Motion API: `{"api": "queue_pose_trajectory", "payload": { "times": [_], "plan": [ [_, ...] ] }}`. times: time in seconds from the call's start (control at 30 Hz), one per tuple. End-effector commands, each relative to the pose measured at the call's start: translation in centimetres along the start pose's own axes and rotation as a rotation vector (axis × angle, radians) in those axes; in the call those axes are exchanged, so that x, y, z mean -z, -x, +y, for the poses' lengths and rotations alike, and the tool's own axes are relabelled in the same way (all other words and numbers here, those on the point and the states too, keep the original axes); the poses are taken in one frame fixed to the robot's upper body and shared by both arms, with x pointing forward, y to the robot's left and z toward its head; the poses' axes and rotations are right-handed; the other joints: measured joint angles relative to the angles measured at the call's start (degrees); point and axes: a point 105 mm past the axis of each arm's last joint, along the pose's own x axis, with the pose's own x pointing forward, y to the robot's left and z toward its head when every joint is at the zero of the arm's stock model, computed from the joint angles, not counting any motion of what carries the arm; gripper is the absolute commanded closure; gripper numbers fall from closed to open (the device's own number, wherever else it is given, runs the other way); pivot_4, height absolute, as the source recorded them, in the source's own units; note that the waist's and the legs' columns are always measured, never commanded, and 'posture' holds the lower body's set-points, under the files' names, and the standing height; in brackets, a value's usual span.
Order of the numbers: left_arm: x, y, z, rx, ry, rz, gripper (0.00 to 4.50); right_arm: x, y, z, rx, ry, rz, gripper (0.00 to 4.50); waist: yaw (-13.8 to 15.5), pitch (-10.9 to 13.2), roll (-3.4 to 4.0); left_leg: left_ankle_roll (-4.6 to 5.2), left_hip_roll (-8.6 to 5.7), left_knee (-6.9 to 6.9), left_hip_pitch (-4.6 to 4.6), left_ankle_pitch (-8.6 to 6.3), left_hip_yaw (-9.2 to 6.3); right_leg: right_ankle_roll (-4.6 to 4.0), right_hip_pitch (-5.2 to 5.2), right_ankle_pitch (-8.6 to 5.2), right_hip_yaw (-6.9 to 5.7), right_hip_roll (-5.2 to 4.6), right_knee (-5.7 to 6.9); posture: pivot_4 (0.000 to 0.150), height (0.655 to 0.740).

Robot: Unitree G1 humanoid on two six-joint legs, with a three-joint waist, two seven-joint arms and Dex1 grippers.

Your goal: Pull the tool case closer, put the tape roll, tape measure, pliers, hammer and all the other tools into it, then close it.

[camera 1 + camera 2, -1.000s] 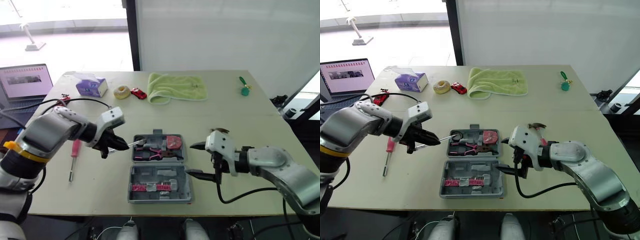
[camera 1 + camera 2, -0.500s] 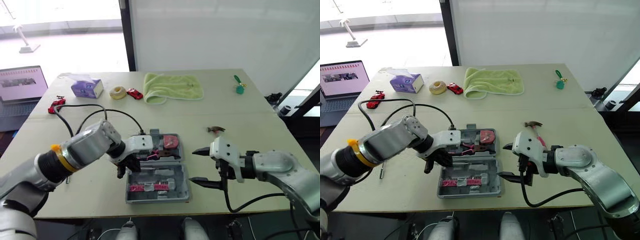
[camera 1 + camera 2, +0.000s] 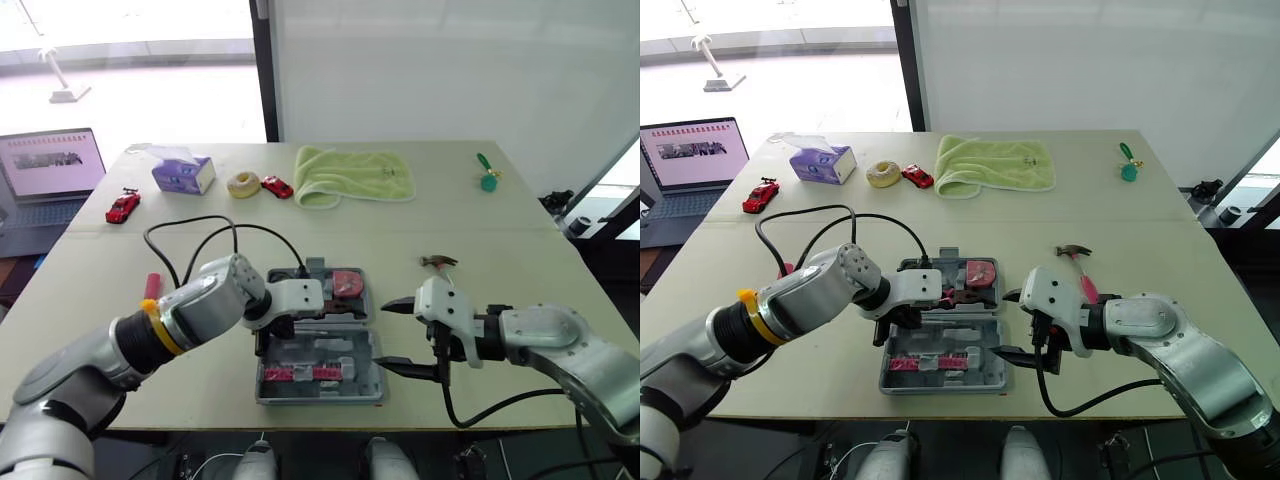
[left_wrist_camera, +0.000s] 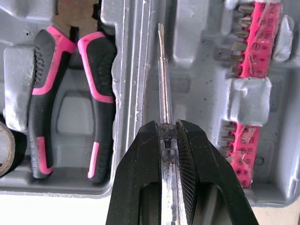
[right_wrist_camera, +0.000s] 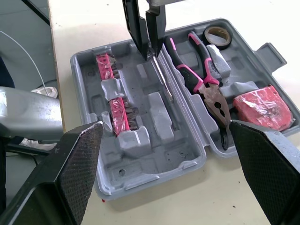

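Fingers [image 4: 140, 159] of the left gripper [image 4: 167, 125] are clenched on a thin screwdriver [image 4: 162, 79], its shaft over the open case [image 5: 140, 183] just beside the hinge, in the half with the bits. Pliers [image 4: 36, 93] and tape measure [image 5: 262, 107] lie in the other half. Right gripper [image 3: 383, 333] hangs just beside the case's right edge, fingers released and wide apart, with the hammer [image 3: 1077, 262] on the surface [image 3: 480, 220] beyond it.

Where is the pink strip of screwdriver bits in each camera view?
Left eye view: pink bit strip in the tool case half nearest the robot.
Right eye view: strip in that same half.
Left wrist view: strip beside the left claw's thin screwdriver.
Right wrist view: strip across the hinge from the pliers.
Shared landmark: tool case.
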Motion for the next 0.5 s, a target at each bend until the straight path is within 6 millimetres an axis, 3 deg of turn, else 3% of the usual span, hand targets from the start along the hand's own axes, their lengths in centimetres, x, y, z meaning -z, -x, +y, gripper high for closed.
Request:
{"api": "queue_pose_trajectory", "payload": {
  "times": [0.03, 0.5],
  "plan": [
    [-0.2, -0.1, 0.5, -0.037, -0.017, 0.011, 4.48, -1.3, 0.0, 0.5, 0.0, 0.045, -0.043, 0.0, 0.0, 0.0, 0.0, 0.01, 0.0, 0.02, 0.0, 0.0, 0.0, 0.0, 0.01, 0.0, 0.0, 0.0, 0.0, 0.15, 0.74],
    [-1.3, -1.4, 0.2, -0.024, -0.052, -0.008, 4.48, -1.3, 0.2, 0.7, 0.031, 0.025, -0.036, 0.0, 0.0, 0.0, 0.01, 0.04, 0.0, 0.09, 0.0, -0.02, 0.0, 0.03, 0.03, 0.01, 0.0, 0.0, 0.03, 0.15, 0.74]
  ]
}}
